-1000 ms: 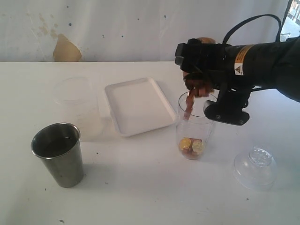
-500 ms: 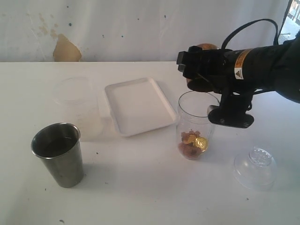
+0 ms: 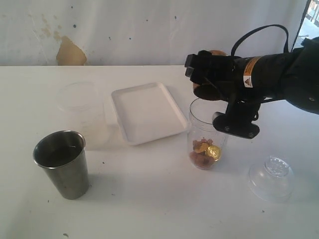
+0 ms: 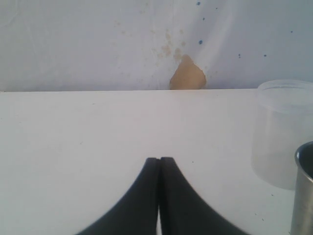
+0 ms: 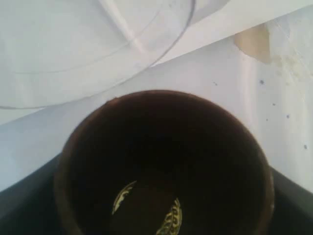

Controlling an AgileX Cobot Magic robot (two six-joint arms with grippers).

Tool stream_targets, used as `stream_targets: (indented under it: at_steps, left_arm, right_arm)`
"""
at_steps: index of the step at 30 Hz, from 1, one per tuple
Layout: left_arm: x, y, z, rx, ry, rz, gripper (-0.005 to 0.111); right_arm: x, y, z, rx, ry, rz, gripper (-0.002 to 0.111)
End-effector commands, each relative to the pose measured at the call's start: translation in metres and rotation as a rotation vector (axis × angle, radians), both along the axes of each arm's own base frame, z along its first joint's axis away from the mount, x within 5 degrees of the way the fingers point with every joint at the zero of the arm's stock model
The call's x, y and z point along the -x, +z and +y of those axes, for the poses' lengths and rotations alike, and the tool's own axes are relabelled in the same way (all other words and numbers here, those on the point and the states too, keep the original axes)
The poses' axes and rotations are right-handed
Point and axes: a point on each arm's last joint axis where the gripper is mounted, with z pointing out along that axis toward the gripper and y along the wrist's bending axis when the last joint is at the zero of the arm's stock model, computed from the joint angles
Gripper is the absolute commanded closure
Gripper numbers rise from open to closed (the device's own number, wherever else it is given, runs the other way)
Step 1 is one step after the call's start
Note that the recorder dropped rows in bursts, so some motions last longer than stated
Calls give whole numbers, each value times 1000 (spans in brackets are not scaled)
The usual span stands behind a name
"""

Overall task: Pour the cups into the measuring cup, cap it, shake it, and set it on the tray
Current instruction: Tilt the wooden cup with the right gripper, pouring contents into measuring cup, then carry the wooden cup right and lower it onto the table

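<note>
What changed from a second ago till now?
The bits that were falling from the brown cup have stopped; they lie as a bigger pile in the clear cup. The right tool still holds the brown cup tipped above it, shifted slightly. The steel cup, tray and lid stayed put.

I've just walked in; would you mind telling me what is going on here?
The right gripper holds the wooden cup tipped over the measuring cup, which has gold-wrapped and reddish pieces at its bottom. The steel tumbler stands upright, untouched. The domed lid lies on the table; the left gripper is shut, idle.
</note>
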Motion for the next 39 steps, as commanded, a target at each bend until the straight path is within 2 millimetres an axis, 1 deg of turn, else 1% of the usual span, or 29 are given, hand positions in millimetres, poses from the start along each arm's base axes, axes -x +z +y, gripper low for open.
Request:
stream_targets:
  at_steps: [1,3,6,7,10,11,15,18,20,24,25,26,28,29,30,31,33,36,37,38,39]
  left_arm:
    - [0,-1,0,-3,-3,-9,106]
    - [0,-1,0,-3,-3,-9,106]
    - [0,-1,0,-3,-3,-9,106]
    - [0,-1,0,-3,-3,-9,106]
    - [0,-1,0,-3,-3,-9,106]
    - [0,-1,0,-3,-3,-9,106]
    - [0,-1,0,-3,-3,-9,106]
    - [0,-1,0,-3,-3,-9,106]
    - [0,-1,0,-3,-3,-9,106]
    - [0,-1,0,-3,-3,-9,106]
    - [0,-1,0,-3,-3,-9,106]
    - [0,-1,0,-3,-3,-9,106]
    - [0,-1,0,-3,-3,-9,106]
    - [0,-1,0,-3,-3,-9,106]
    - [0,-1,0,-3,-3,-9,106]
    - [0,-1,0,-3,-3,-9,106]
    - [0,-1,0,-3,-3,-9,106]
    - [0,-1,0,-3,-3,-9,106]
    - [0,-1,0,-3,-3,-9,106]
    - [0,-1,0,-3,-3,-9,106]
    - [0,-1,0,-3,-3,-9,106]
  right_arm:
    - [3,3,-3,59,17,-15,108]
    - [2,5,-3,-59,-46,10,108]
    - [3,3,-5,57,-2,-2,108]
    - [3,5,-4,39,1,-15,108]
    - [3,10,-2,-163,-75,6,108]
    - [3,10,-2,-197,-94,17,108]
    - [4,12,-2,-216,-97,12,108]
    - [4,8,-4,-134,-94,29,108]
    - [4,11,-4,-274,-150,44,108]
    - [4,10,-5,-408,-230,92,108]
    - [4,11,-4,-544,-297,128,108]
    - [3,12,-4,-620,-331,144,108]
    - [-2,19,-12,-835,-424,160,108]
    - [-6,22,-19,-943,-480,165,108]
    - [-8,23,-25,-1006,-512,165,108]
    - [-11,25,-36,-1103,-569,164,108]
    - [-13,27,-46,-1197,-615,161,108]
    - [-17,33,-58,-1387,-643,146,108]
    - [-18,37,-63,-1484,-640,143,108]
    - [-20,43,-68,-1633,-625,145,108]
    - [-20,47,-70,-1722,-604,160,108]
